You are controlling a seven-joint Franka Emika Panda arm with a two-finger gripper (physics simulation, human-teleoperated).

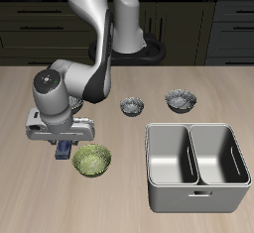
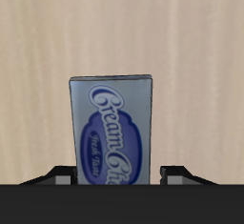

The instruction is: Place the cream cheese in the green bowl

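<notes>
Basin (image 1: 196, 166) nearest, unused. Green bowl (image 1: 91, 161) empty, awaiting drop. Tool (image 1: 63, 150) at bowl's 9 o'clock, clamped on cream cheese (image 2: 111, 130), box looks just off counter (image 1: 30, 98) so it can carry over. Grey bowls (image 1: 132, 106) farther back, irrelevant.

**Off-task items on the table**

Wooden table (image 1: 30, 192) with pale grain. Two small grey bowls (image 1: 132, 106) (image 1: 180, 100) near the middle, just apart from each other, one slightly farther back. Steel double basin (image 1: 197, 167) nearer the front edge, two compartments side by side. Dark cabinets (image 1: 40, 24) with drawer handles behind the table.
</notes>
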